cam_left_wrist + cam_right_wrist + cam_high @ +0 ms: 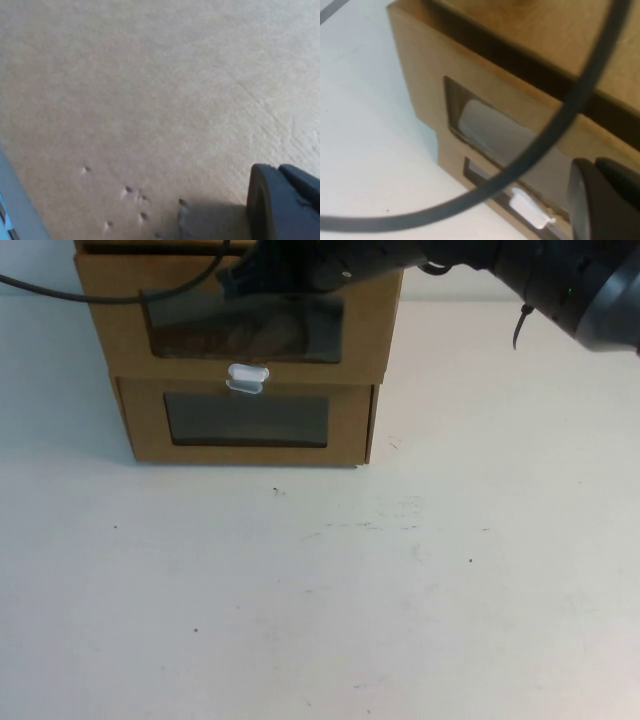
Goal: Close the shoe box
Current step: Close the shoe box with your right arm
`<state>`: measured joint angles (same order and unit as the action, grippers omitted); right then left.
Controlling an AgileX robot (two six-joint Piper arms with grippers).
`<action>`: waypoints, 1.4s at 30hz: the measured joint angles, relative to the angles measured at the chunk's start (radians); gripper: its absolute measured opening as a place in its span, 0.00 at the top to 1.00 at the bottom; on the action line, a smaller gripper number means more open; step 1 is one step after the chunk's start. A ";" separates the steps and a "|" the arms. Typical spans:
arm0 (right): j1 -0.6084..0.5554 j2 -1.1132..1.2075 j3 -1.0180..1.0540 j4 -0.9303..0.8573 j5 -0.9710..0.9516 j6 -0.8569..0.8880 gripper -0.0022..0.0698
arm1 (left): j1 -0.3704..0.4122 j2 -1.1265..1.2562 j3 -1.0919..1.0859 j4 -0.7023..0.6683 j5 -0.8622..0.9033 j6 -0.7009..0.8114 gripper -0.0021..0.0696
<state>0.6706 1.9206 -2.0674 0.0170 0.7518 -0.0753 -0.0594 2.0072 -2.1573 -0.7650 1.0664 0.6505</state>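
The shoe box is the upper of two stacked brown cardboard boxes at the far middle of the table. It has a dark window, and its white pull tab is just below that window. Its front stands a little forward of the box underneath. My right gripper reaches in from the far right and sits over the shoe box's top front edge. In the right wrist view, the right gripper is close to the window and the tab. My left gripper is right against plain cardboard and does not show in the high view.
The lower brown box carries the shoe box and has its own dark window. A black cable runs in from the far left and crosses the right wrist view. White tabletop lies in front of the boxes.
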 joint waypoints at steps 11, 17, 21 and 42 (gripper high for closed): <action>-0.053 0.025 0.000 0.006 -0.035 0.003 0.99 | 0.000 0.000 0.000 0.000 0.002 0.002 0.98; -0.057 0.046 -0.002 0.052 -0.043 0.000 0.99 | 0.000 0.000 0.000 0.000 0.004 0.002 0.98; -0.057 0.046 -0.002 0.084 -0.036 -0.017 0.99 | 0.000 0.000 0.000 -0.001 0.004 0.002 0.98; -0.068 0.099 -0.004 0.067 -0.104 -0.022 0.99 | 0.000 0.000 0.000 -0.004 0.015 0.002 0.98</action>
<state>0.6024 2.0196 -2.0712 0.0839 0.6479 -0.0974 -0.0594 2.0072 -2.1573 -0.7688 1.0811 0.6523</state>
